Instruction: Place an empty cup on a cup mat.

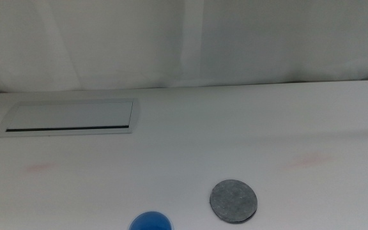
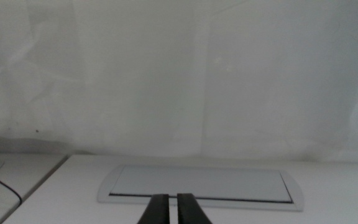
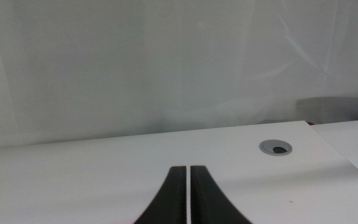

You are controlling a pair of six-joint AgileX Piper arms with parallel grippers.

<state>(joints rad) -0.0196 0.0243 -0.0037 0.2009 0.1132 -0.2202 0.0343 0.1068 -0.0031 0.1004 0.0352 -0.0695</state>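
The bright blue cup [image 1: 151,222] stands at the bottom edge of the middle view, only its top showing. The round dark grey cup mat [image 1: 233,200] lies flat on the white table to the cup's right, apart from it. Neither arm shows in the middle view. My left gripper [image 2: 172,208] is shut and empty, held above the table facing the silver panel. My right gripper [image 3: 188,196] is shut and empty, held over bare table. Neither wrist view shows the cup or the mat.
A rectangular silver-grey panel with a slot [image 1: 71,118] is set into the table at the back left; it also shows in the left wrist view [image 2: 201,185]. A round grey cable grommet [image 3: 275,147] sits at the far right. A white curtain hangs behind the table.
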